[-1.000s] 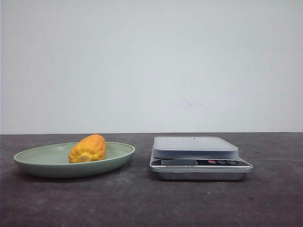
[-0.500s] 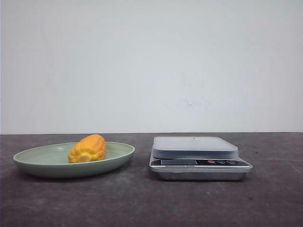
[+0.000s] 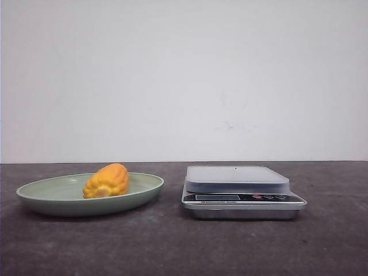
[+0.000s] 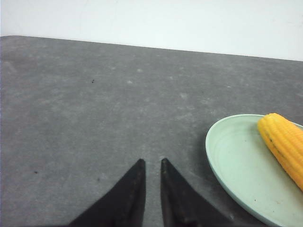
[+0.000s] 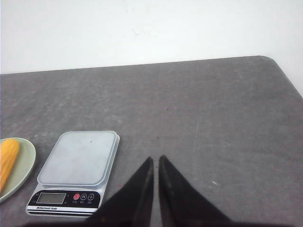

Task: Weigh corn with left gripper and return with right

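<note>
Both hands, left hand [image 4: 152, 165] and right hand [image 5: 155, 162], hover nearly closed and empty over the table [image 3: 172, 247]. Corn [image 3: 106, 180] lies on the green plate [image 3: 40, 198], beside the scale [image 3: 241, 192].

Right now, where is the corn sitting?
In the front view the corn lies on the green plate at the table's left side, with the scale to the plate's right. Neither gripper is touching it.
</note>
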